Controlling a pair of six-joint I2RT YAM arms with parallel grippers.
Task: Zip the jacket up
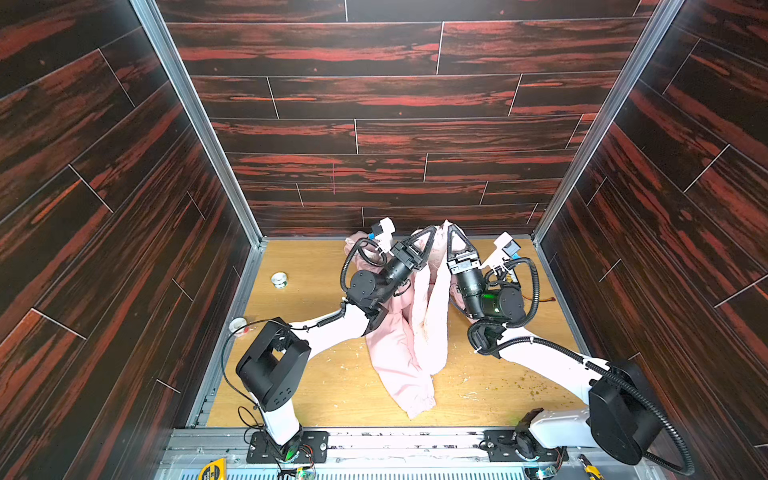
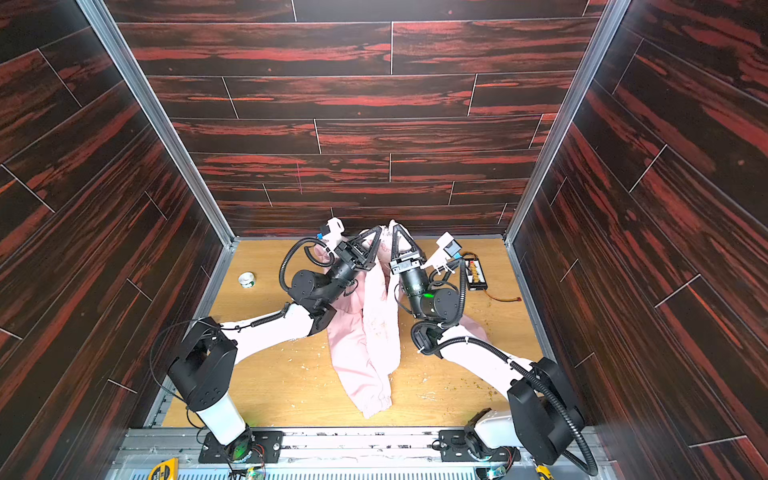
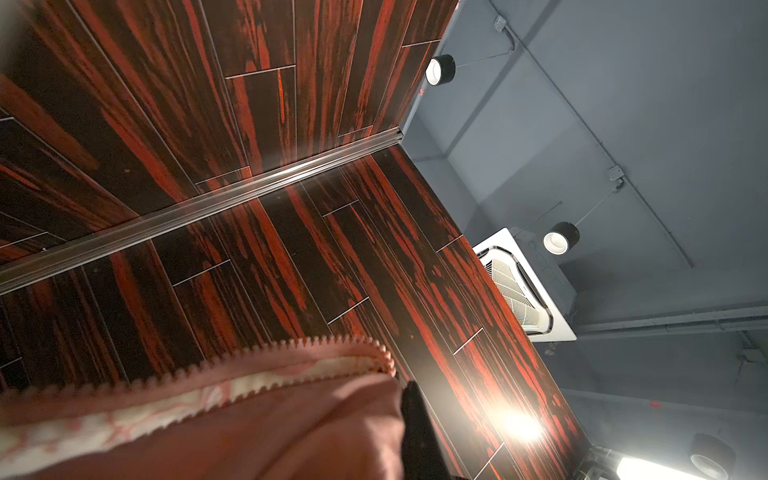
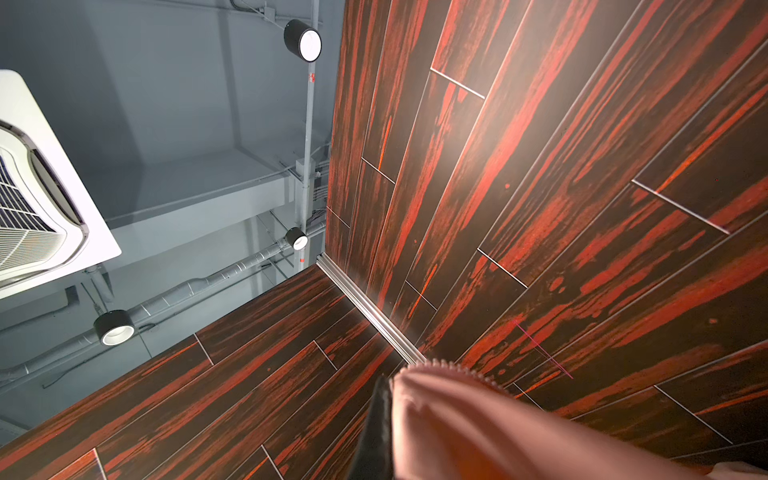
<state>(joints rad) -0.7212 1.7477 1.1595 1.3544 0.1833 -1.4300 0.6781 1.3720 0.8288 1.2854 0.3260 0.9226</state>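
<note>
The pale pink jacket (image 1: pixel 399 353) (image 2: pixel 357 353) hangs from both raised grippers, and its lower part and an elastic-cuffed sleeve lie on the wooden table (image 1: pixel 332 395). My left gripper (image 1: pixel 432 231) (image 2: pixel 378 228) points up, shut on one front edge. My right gripper (image 1: pixel 451 227) (image 2: pixel 397 226) stands close beside it, shut on the other front edge. In the left wrist view, zipper teeth (image 3: pixel 291 345) curl over the fabric beside one black finger (image 3: pixel 415 424). In the right wrist view, pink fabric with zipper teeth (image 4: pixel 457 368) lies against a black finger (image 4: pixel 376 428).
A small metal can (image 1: pixel 279 279) and a white round thing (image 1: pixel 239 324) sit at the table's left. A black device with orange connectors (image 2: pixel 473 272) lies at the back right. Crumbs dot the table. Dark wood-patterned walls (image 1: pixel 374 124) close in on three sides.
</note>
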